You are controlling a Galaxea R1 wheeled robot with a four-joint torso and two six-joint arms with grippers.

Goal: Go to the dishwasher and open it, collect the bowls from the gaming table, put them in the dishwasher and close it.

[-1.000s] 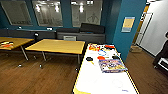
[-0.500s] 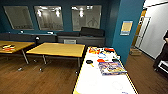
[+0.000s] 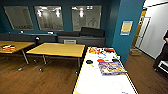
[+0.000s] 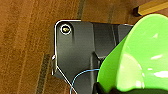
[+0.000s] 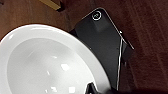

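A bright-green translucent bowl hangs over the wooden floor in the left wrist view, with my left gripper shut on its rim. A white bowl hangs over the floor in the right wrist view, gripped at its rim by my right gripper. The gaming table, long with a plain white top, stretches ahead and to the right in the head view. The dishwasher is out of view.
A colourful box and small red and black items lie on the white table's far half. Yellow tables stand to the left. A teal pillar rises behind. A person stands at the right edge near a cardboard box.
The whole head view has shifted slightly, so the camera has moved a little. The tables and the things on them stay where they were.
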